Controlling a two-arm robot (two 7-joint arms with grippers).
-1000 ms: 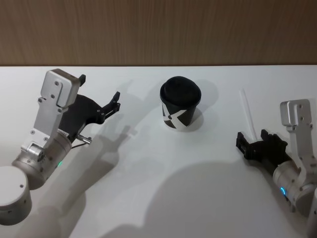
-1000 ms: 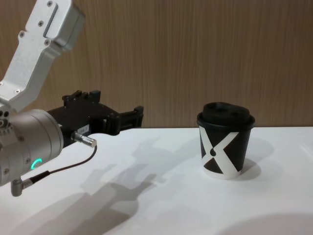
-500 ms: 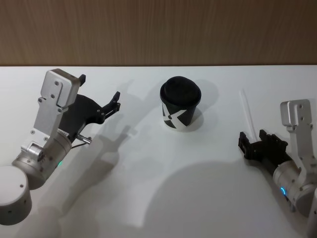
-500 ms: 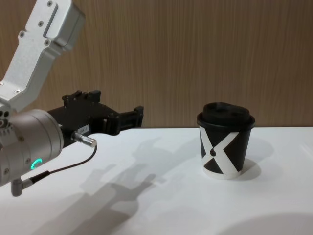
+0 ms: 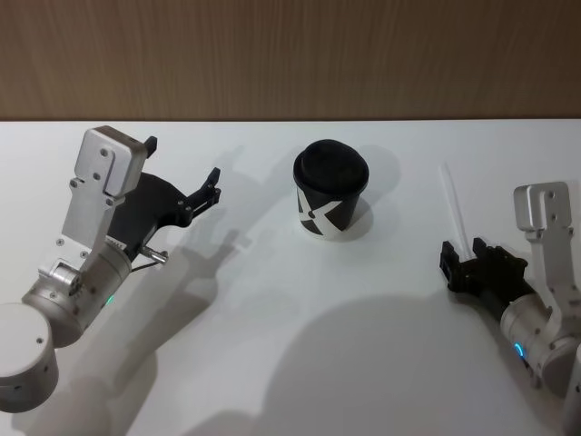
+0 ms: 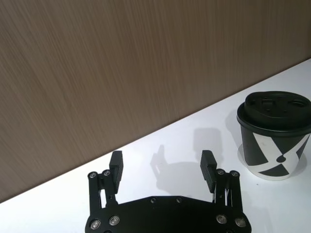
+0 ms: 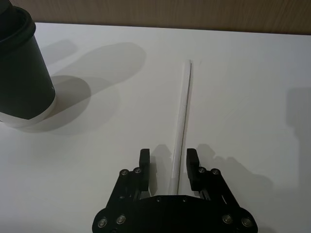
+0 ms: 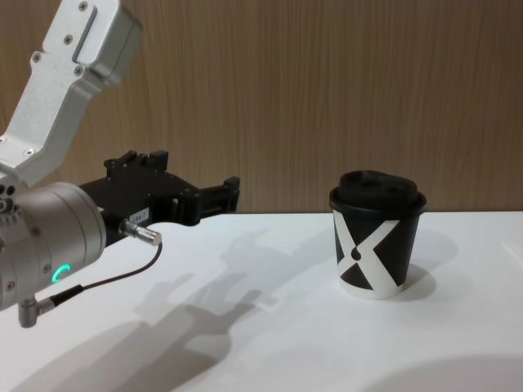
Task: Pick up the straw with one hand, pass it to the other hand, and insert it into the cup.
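The black cup [image 5: 330, 193] with a white X and domed lid stands upright mid-table, also seen as the cup [image 8: 376, 242] and the cup [image 6: 274, 133]. The thin white straw [image 5: 451, 202] lies flat on the table right of it. My right gripper [image 5: 463, 248] sits low at the straw's near end, open. In the right wrist view the straw [image 7: 183, 107] runs between the right gripper [image 7: 168, 158] fingers, with a gap on each side. My left gripper [image 5: 182, 160] hovers open and holding nothing left of the cup; it also shows as the left gripper [image 8: 200, 175] and the left gripper [image 6: 162, 158].
The white table [image 5: 272, 327] ends at a brown wooden wall [image 5: 290, 54] behind the cup. A thin black cable [image 8: 106, 282] hangs from the left wrist. Shadows of both arms fall across the tabletop.
My right gripper has closed slightly, lining its fingers up around the straw's near end. The left arm, cup and straw have not moved.
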